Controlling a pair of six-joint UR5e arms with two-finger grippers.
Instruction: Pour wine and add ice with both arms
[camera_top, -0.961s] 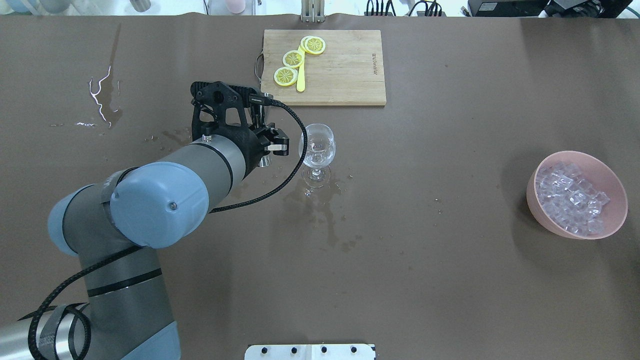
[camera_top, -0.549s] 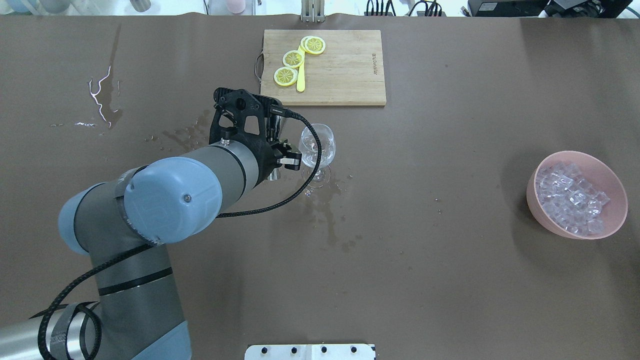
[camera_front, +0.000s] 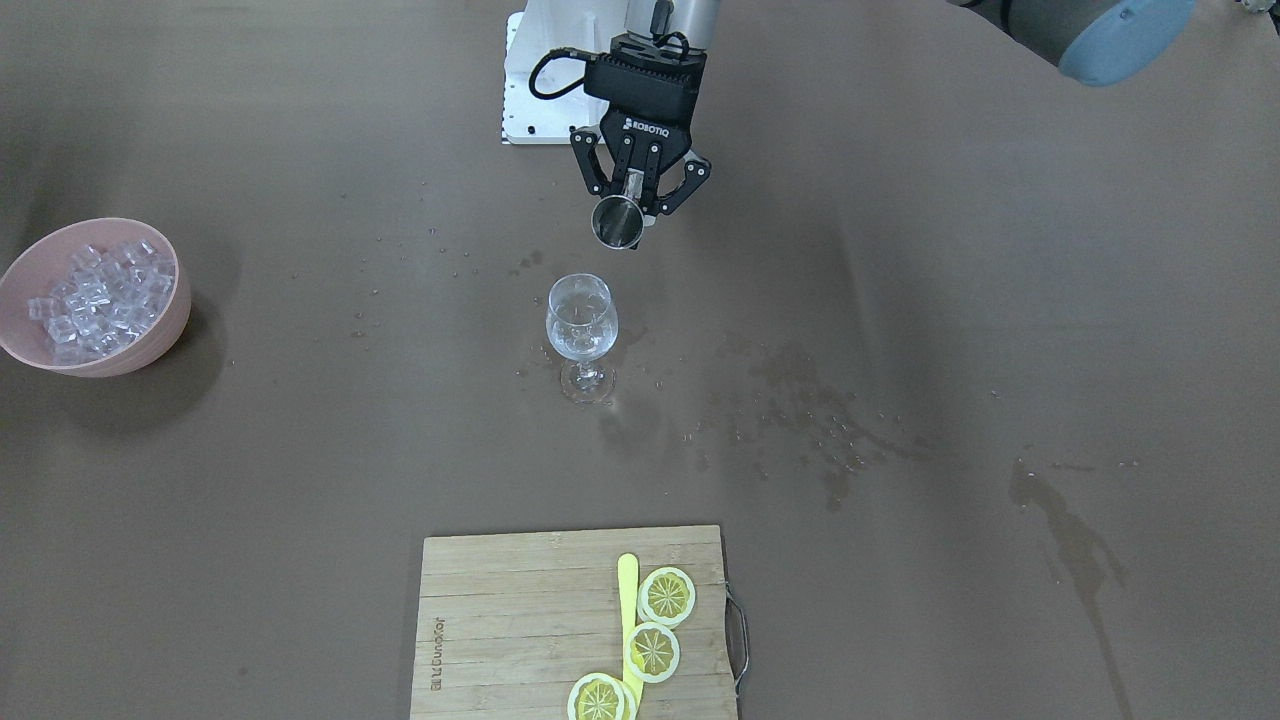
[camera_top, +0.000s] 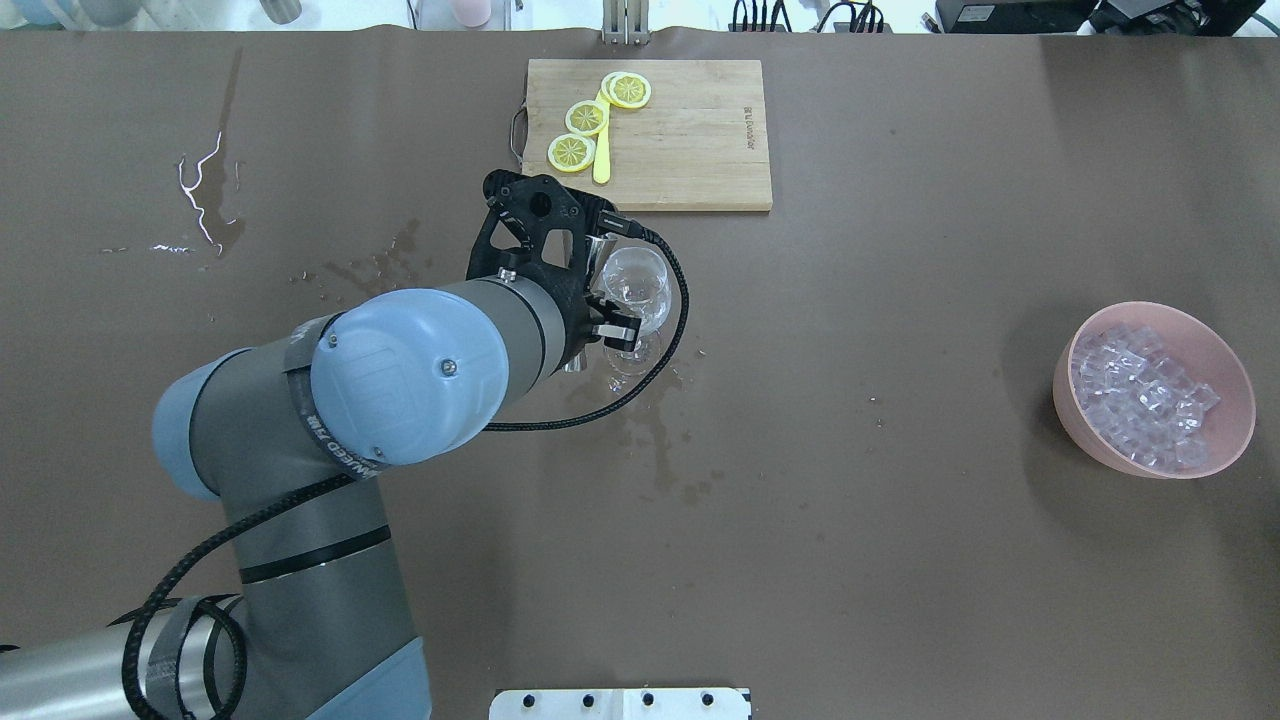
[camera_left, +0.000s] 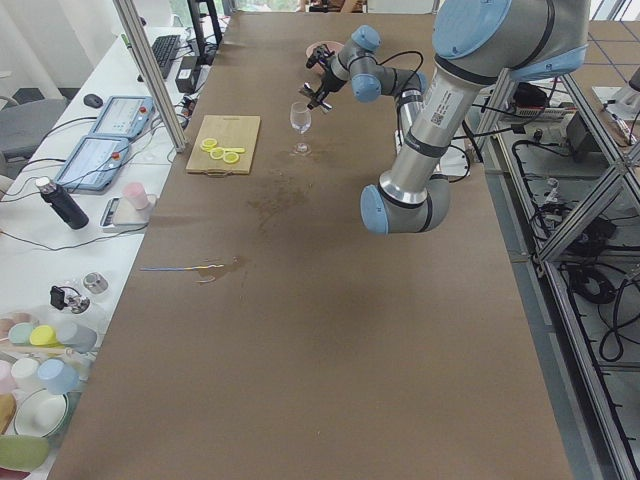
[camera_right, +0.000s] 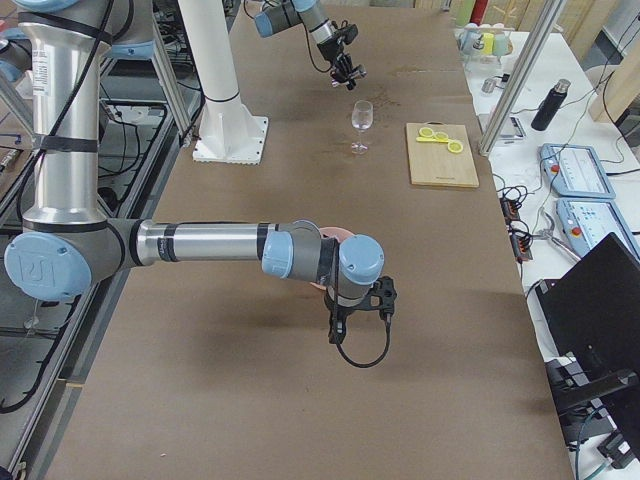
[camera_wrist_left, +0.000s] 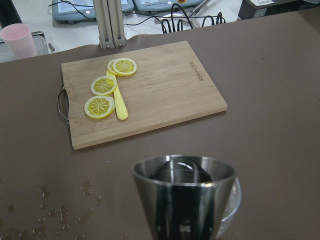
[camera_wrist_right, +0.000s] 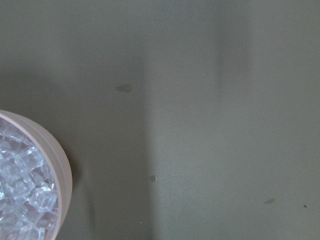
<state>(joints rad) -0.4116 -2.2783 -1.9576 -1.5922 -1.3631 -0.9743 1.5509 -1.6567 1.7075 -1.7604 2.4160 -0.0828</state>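
Nearest the robot, over the brown worktop (camera_top: 900, 560), clamps the left end effector (camera_front: 640, 195) on a small tapered steel cup (camera_front: 617, 221), tipped with its mouth facing away from the base, raised just short of a clear stemmed wine glass (camera_front: 581, 320). Shows a little clear wine (camera_front: 580, 346) low in that glass. Off to the right, finds the heaped clear ice cubes (camera_top: 1143, 395) in a round pink bowl (camera_top: 1066, 398), the right end effector (camera_right: 362, 320) hanging near it, grip impossible to judge. Farthest back, sets yellow lemon slices (camera_top: 587, 117) and a yellow stick (camera_top: 601, 158) on a rectangular bamboo chopping board (camera_top: 690, 150).
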